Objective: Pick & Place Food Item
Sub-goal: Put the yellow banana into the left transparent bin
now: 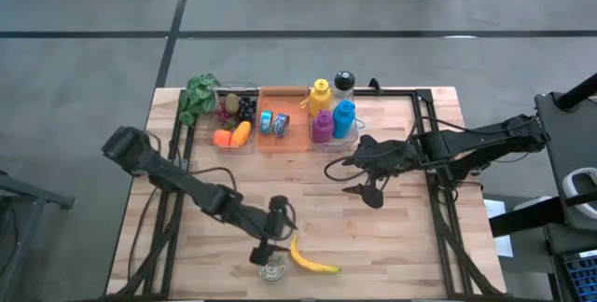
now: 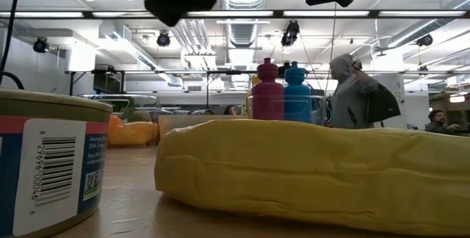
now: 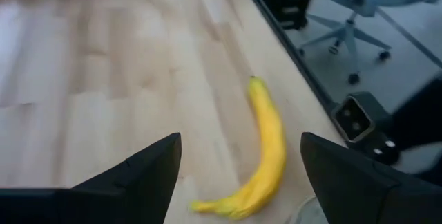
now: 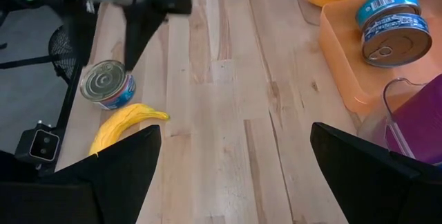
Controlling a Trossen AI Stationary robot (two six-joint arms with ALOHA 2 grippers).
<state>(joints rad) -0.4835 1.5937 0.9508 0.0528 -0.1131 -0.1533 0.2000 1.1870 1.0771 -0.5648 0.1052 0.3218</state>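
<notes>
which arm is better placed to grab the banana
Left. The left gripper hangs open right beside the banana at the table's near edge; the right gripper waits farther off, near the bottles.

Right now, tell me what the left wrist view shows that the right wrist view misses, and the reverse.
Only the left wrist view shows the left hand up close, open, with a swivel chair beyond the table edge. Only the right wrist view shows the whole can beside the banana, two cans in the orange tray, and the open right hand. Both show the banana lying on the wooden table.
</notes>
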